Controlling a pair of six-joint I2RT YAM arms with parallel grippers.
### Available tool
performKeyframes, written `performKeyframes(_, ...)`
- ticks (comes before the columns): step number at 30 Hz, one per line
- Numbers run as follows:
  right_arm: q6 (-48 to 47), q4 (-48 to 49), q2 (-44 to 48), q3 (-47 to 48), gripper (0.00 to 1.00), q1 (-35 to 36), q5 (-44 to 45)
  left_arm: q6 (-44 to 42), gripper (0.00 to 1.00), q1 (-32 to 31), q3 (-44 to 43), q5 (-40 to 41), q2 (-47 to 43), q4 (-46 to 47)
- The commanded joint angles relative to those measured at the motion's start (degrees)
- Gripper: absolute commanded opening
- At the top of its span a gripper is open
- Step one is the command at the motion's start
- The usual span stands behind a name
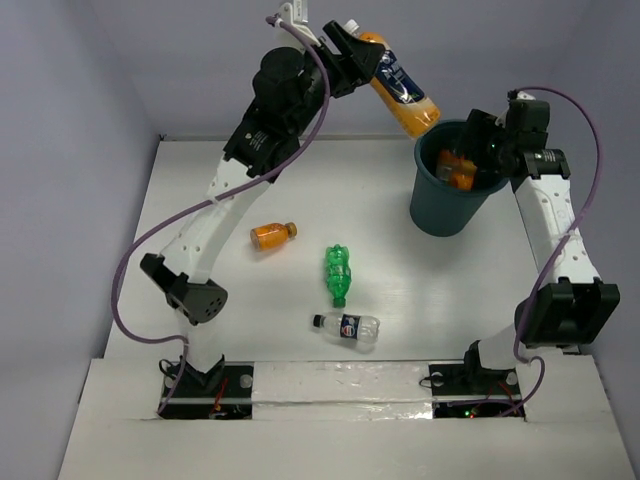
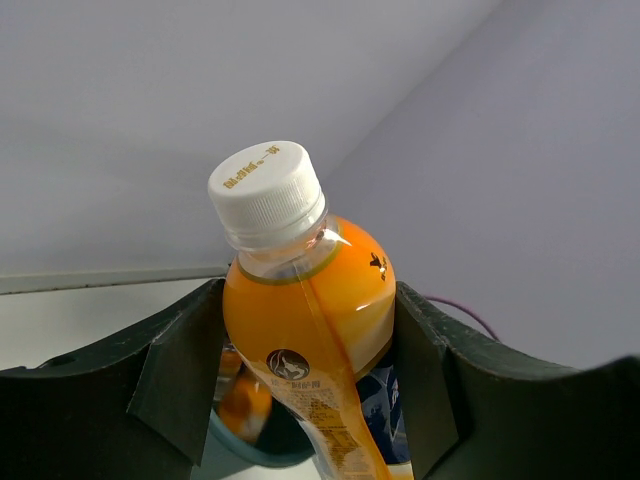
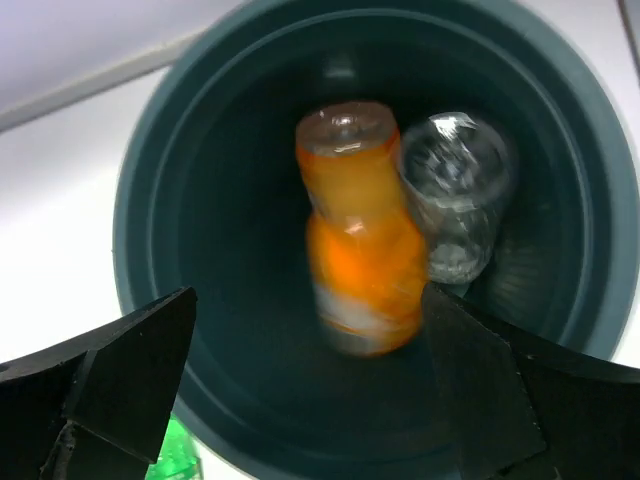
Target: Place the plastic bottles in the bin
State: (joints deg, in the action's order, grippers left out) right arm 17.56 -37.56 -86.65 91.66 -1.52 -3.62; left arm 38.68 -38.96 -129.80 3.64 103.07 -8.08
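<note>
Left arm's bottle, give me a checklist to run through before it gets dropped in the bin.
1. Left pincer clamped on the held bottle: ok.
2. Held bottle fully over the bin: cannot tell; the top view shows its base near the rim.
3. Right pincer out of the way: not ok, it hangs open above the bin mouth.
4. Bin upright: ok.
5. Room inside: ok; an orange bottle and a clear bottle lie in it, with space left.
</note>
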Motion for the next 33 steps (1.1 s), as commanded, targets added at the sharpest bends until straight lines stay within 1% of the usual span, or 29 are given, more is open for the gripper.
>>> performKeyframes(1,0.89,1.0,3.24,6.25,1.0,-0.24,1.15,-1.5,0.33,-1.38,-5.45,2.07,2.66,3.5)
performKeyframes(4,2.03,0.73,6.05,6.26,1.0,-0.24,2.91,-1.67,0.33,-2.69,-6.69,3.04,5.65,7.1)
performKeyframes(5,2.56,1.08,8.93,5.38,0.98,-0.24,3.44,-2.46,0.33,-3.22,-7.13,3.82,7.05,7.98)
performKeyframes(6,3.09,2.3,10.78,4.33,0.95,-0.24,6.14,-2.81,0.33,-4.01,-7.57,4.35,7.93,9.47)
performKeyframes(7,4.57,3.36,12.89,1.1,0.88,-0.24,6.69,-3.25,0.33,-4.02,-8.88,5.4,8.81,10.0)
performKeyframes(8,5.46,4.5,15.09,-0.67,0.5,-0.24,7.04,-3.69,0.33,-5.32,-9.5,6.28,10.65,10.88)
performKeyframes(9,6.42,5.91,19.2,-2.43,0.28,-0.24,7.39,-5.61,0.32,-5.86,-10.03,8.21,11.53,11.58)
performKeyframes(11,9.15,6.79,22.91,-6.9,0.0,-0.24,6.96,-7.64,0.32,-7.09,-10.12,9.89,13.46,14.3)
performKeyframes(12,10.03,7.15,26.41,-8.32,0.0,-0.24,6.44,-10.09,0.32,-8.66,-10.12,11.81,14.17,15.36)
performKeyframes(15,13.1,6.98,31.7,-13.77,0.0,-0.24,6.78,-14.49,0.32,-12.35,-10.82,15.94,16.81,18.44)
performKeyframes(16,13.63,6.63,35.03,-14.83,0.0,-0.24,7.22,-17.99,0.32,-13.15,-11.09,17.0,17.51,19.14)
performKeyframes(19,14.87,3.99,39.35,-17.73,0.0,-0.24,8.36,-22.4,0.32,-15.35,-14.07,20.7,21.2,20.64)
performKeyframes(24,15.57,2.23,42.7,-22.39,0.0,-0.24,5.9,-27.42,0.32,-15.97,-15.22,22.9,26.48,22.05)
performKeyframes(27,15.66,1.27,44.28,-22.93,0.01,0.28,5.99,-30.23,0.34,-16.5,-14.87,22.82,28.41,22.23)
performKeyframes(31,15.92,1.61,45.43,-23.37,0.02,0.29,4.15,-31.38,0.4,-17.03,-13.03,22.64,29.47,23.28)
performKeyframes(32,15.92,1.96,45.69,-23.71,0.02,0.29,2.4,-31.64,0.46,-17.64,-12.59,22.64,29.73,23.89)
performKeyframes(33,16.01,2.57,45.96,-24.07,0.02,0.81,1.6,-31.91,0.48,-17.64,-12.5,22.64,29.91,24.16)
